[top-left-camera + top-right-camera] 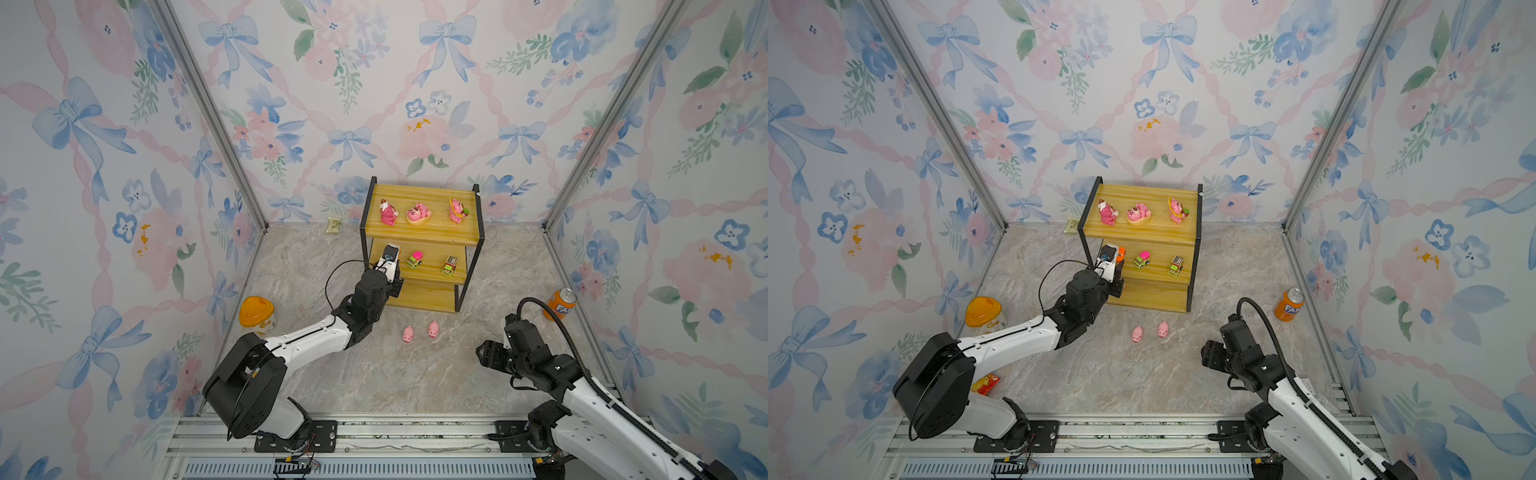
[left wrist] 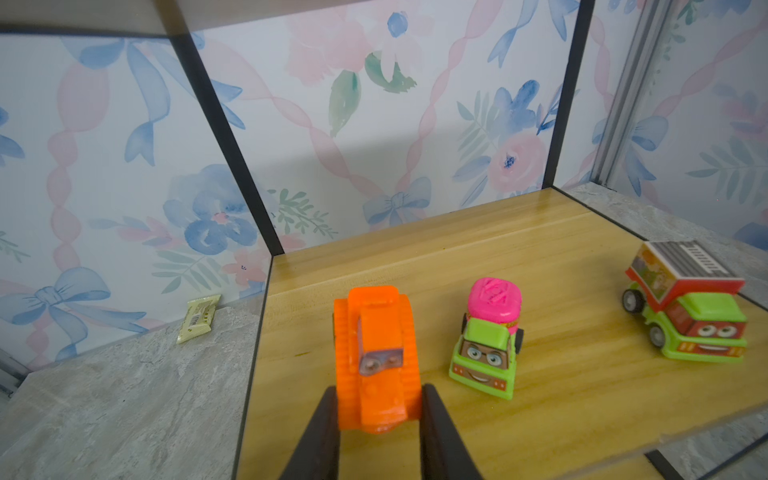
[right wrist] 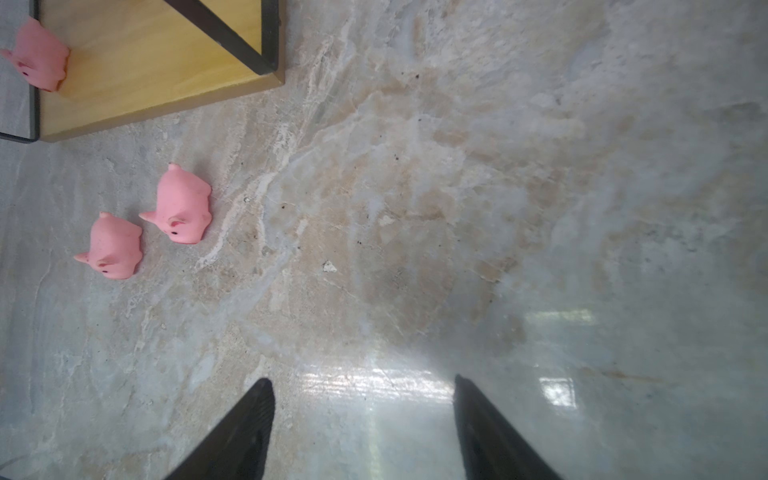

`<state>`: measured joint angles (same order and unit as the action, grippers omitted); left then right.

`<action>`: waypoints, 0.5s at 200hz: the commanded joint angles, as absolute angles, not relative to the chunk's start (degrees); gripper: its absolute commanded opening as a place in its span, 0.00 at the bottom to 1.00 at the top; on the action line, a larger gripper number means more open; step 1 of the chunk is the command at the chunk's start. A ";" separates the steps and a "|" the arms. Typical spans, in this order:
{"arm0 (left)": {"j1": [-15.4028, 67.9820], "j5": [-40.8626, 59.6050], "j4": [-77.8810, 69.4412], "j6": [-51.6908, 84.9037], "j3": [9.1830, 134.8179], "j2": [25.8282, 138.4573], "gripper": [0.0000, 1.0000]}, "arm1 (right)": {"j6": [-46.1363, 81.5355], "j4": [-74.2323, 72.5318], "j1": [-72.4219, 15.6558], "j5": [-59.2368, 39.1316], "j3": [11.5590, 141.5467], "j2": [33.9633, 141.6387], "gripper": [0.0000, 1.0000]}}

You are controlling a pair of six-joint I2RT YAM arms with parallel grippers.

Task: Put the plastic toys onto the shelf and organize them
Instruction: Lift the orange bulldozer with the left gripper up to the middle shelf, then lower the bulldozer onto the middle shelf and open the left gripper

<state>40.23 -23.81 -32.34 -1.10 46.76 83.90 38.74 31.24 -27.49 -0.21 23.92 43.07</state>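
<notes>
The left hand [image 2: 379, 391] grasps the ribbed orange car [image 2: 374, 349] between dark tapered fingers. The car rests on the shelf [image 2: 478, 245]'s middle board — glossy yellow wood in a thin black frame — beside the rounded pink-green car [image 2: 488, 336] and the boxy brown-green truck [image 2: 690, 320]. The right hand [image 3: 363, 384] hangs released and empty over the veined marble bench [image 3: 519, 187], where a smooth pink pig [image 3: 183, 205] and its twin [image 3: 114, 247] lie near the shelf.

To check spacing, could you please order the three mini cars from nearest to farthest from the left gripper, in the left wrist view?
1. orange car, between the fingers of the left gripper.
2. pink-green car, middle of the row.
3. red-green car, far end of the shelf board.
</notes>
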 commanded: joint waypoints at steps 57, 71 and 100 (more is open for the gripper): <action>39.07 -24.27 -33.65 -3.14 48.78 86.46 0.30 | 37.50 30.35 -27.70 0.09 24.36 45.43 0.70; 38.69 -23.57 -33.67 -3.02 48.87 86.66 0.30 | 37.48 29.98 -27.60 0.00 24.43 45.86 0.71; 37.41 -21.46 -33.66 -2.96 48.87 86.69 0.31 | 37.57 29.41 -27.62 0.00 24.52 46.60 0.71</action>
